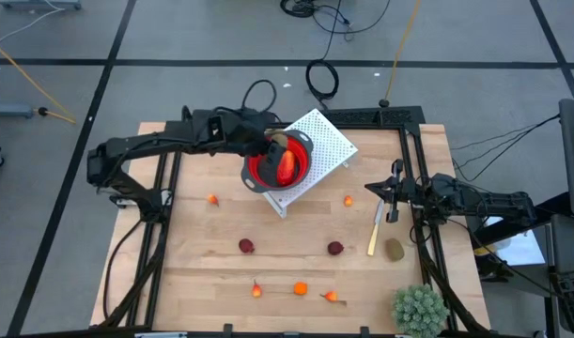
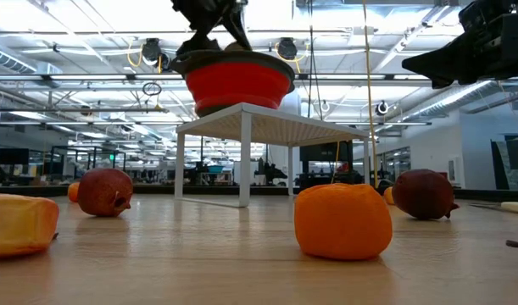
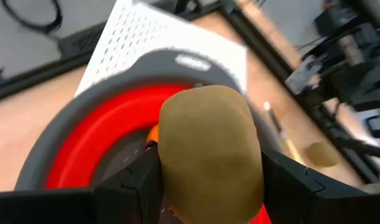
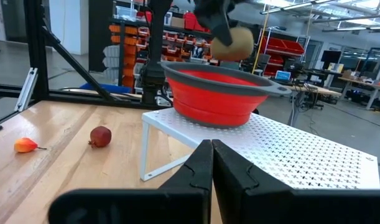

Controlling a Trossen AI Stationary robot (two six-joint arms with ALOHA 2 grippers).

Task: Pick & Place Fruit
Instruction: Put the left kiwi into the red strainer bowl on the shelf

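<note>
High view: the left gripper point(image 1: 276, 143) hangs over the red collapsible bowl with a grey rim point(image 1: 305, 161), its two dark fingers clamped on an olive-brown oval toy fruit point(image 1: 279, 141) that sits just above the bowl's opening. The left wrist view shows the same fruit point(image 3: 209, 152) pinched between the finger pads point(image 3: 140, 183), with the red bowl wall point(image 3: 99, 146) right beneath it and a bit of orange showing inside the bowl. The bowl stands on a white perforated metal stand point(image 1: 326, 141) set at an angle on the back middle of the light wooden table point(image 1: 193, 268). The right gripper point(image 1: 395, 192) rests over the table's right side with its fingers point(image 4: 205, 168) pressed together and nothing between them. Just beside it lies a knife with a pale yellow handle point(image 1: 374, 230), and next to the knife's near end a second olive-brown oval fruit point(image 1: 395, 249). Two dark red ball fruits point(image 1: 246, 246) lie in the middle of the table, well apart from each other. Small orange pieces are scattered: one left of the stand point(image 1: 213, 199), one right of it point(image 1: 349, 200), and three in a row near the front edge point(image 1: 300, 288). A spiky green plant ball point(image 1: 419, 308) sits at the front right corner.
</note>
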